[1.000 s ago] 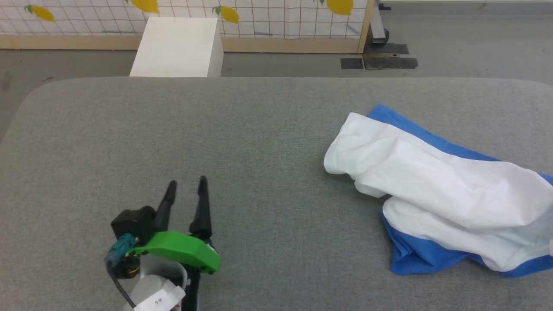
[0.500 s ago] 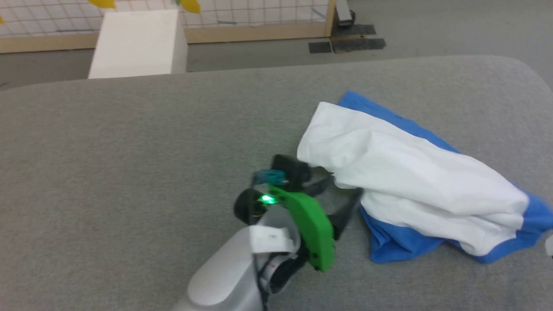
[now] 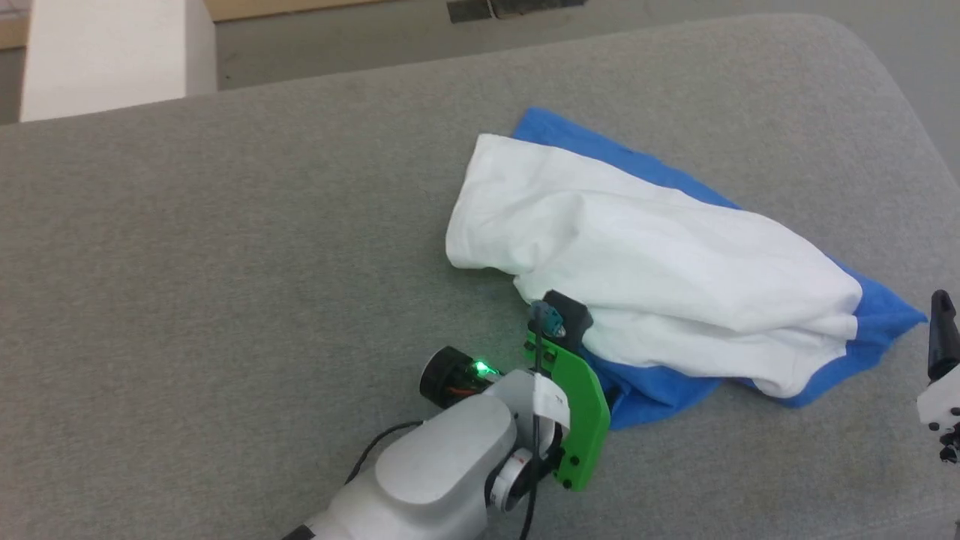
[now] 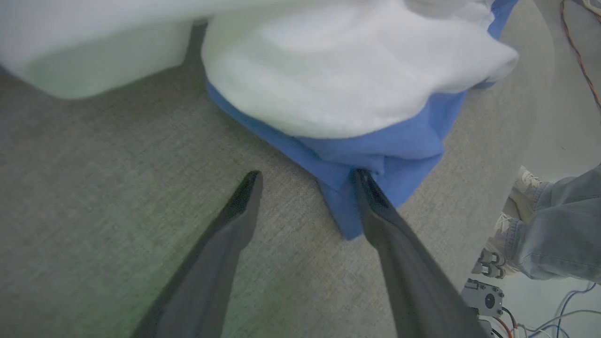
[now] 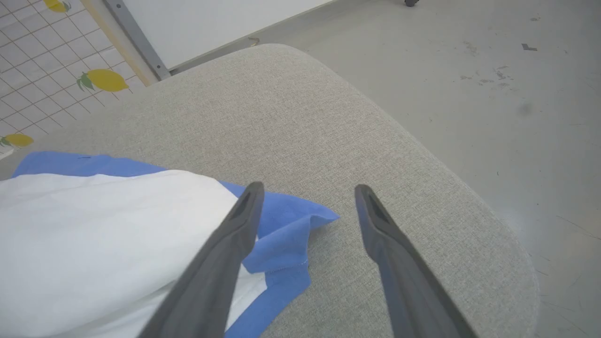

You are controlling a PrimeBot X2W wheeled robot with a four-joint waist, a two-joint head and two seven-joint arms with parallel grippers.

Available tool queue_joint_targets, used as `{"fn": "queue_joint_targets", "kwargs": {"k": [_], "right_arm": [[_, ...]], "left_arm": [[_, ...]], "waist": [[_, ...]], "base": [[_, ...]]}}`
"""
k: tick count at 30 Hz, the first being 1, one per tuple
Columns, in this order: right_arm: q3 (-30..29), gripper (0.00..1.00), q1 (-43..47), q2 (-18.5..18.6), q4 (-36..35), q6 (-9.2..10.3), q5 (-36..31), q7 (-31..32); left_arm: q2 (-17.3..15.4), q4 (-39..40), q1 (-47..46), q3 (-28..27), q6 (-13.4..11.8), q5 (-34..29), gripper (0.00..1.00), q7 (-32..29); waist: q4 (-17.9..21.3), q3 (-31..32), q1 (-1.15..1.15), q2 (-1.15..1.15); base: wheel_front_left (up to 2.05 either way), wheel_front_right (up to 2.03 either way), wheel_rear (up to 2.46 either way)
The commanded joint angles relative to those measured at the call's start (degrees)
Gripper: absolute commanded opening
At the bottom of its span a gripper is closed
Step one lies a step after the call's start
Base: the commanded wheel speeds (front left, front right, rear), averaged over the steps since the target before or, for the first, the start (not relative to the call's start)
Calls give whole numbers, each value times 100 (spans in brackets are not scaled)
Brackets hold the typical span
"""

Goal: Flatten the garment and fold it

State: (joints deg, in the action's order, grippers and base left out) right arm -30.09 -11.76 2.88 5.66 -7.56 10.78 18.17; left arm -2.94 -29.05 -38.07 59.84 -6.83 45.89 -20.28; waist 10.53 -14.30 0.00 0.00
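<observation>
The grey table (image 3: 187,247) lies bare over the left half of the head view, free to cross. The bunched garment (image 3: 645,255) fills the centre right, the spread left gripper (image 4: 306,172) at its lower blue edge. Beyond the table, a white box (image 3: 105,52) stands upper left; a person's legs (image 4: 549,234) lower right of the left wrist view

Garment (image 3: 660,255): white body with bright blue parts — crumpled, not flat.
Pose: a long bunched heap, white folds on top, blue cloth showing along both long edges.
Place: right part of the grey surface (image 3: 225,262), near its rounded corner.
</observation>
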Motion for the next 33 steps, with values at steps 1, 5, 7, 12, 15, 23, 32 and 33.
{"fn": "queue_joint_targets", "kwargs": {"k": [1,5,7,12,15,23,32,33], "right_arm": [[17,100,-104,0,34,8,40,-53],[51,100,-129,0,101,8,53,-108],[74,100,-136,0,135,8,49,-132],[96,100,-96,0,177,8,-31,-162],[78,100,-42,0,150,8,-109,-146],[198,100,112,0,61,8,-201,-30],[613,100,261,-1,98,8,-166,47],[647,100,273,-1,109,8,-158,48]], "left_arm": [[5,-64,-106,94,-37,124,100,-45],[6,-43,-160,292,66,430,0,74],[6,-15,-183,358,133,577,0,212],[6,55,-247,275,147,1003,0,712],[6,60,-277,-8,67,1211,0,1105],[-764,473,-49,-1209,-399,1623,0,2001],[-2266,1451,1433,-2786,-1821,2212,0,2708],[-2348,1529,1669,-2938,-1963,2324,0,2747]], "waist": [[163,-186,0,0],[124,-230,0,0],[71,-212,0,0],[-196,-50,0,0],[-419,100,0,0],[-1121,515,0,0],[-1531,774,0,0],[-1544,787,0,0]], "base": [[0,0,0],[0,0,0],[0,0,0],[0,0,0],[0,0,0],[0,0,0],[0,0,0],[0,0,0]]}}
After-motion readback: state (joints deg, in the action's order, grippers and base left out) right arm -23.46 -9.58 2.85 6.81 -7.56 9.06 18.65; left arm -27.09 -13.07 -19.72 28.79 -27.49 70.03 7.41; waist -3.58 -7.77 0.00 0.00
